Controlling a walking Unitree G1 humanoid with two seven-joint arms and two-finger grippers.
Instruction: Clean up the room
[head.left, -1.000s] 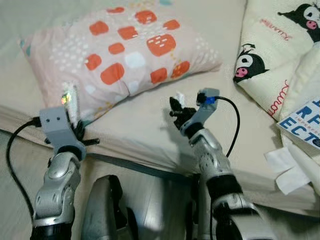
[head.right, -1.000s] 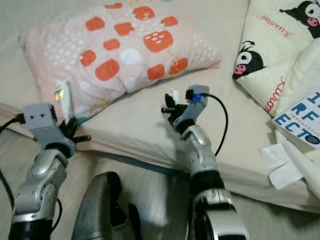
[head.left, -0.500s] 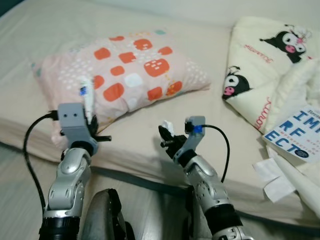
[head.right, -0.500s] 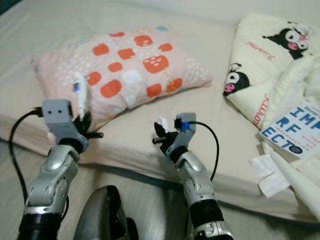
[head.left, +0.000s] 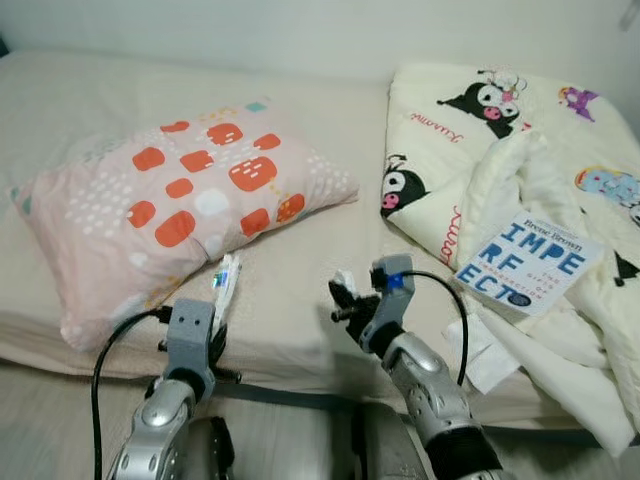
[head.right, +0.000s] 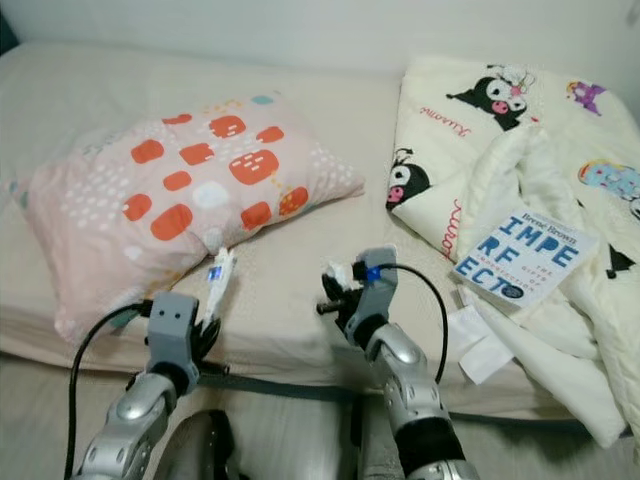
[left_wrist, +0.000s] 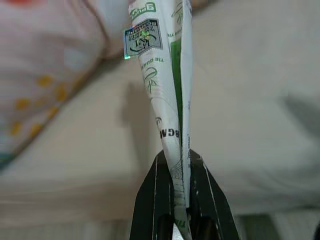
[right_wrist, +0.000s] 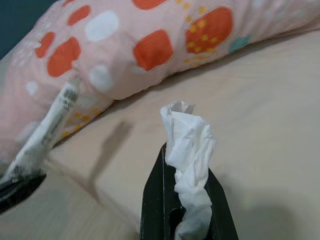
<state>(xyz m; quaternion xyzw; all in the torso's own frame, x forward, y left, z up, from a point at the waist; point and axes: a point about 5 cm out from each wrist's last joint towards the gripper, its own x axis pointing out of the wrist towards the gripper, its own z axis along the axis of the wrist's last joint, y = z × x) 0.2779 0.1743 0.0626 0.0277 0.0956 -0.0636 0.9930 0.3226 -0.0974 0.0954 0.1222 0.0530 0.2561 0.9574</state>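
Note:
My left gripper (head.left: 212, 345) is shut on a flat white wrapper with green print (left_wrist: 162, 80), which stands up over the bed's near edge, just in front of the pink pillow (head.left: 175, 205). The same wrapper (head.left: 224, 285) pokes above the wrist. My right gripper (head.left: 343, 303) is shut on a crumpled white tissue (right_wrist: 187, 150), held above the beige sheet (head.left: 290, 270) in the middle of the bed. The tissue (head.right: 337, 271) sticks out past the black fingers (right_wrist: 152, 200).
A cream cartoon-print blanket (head.left: 480, 130) lies bunched on the right with a blue-lettered book (head.left: 528, 263) on it. White tissues (head.left: 480, 345) lie by the bed's front right edge. The bed's near edge (head.left: 290, 395) runs just below both wrists.
The camera has pulled back and tilted up, so more of the bed and blanket shows. Both grippers sit lower in the picture, still holding the wrapper and the tissue.

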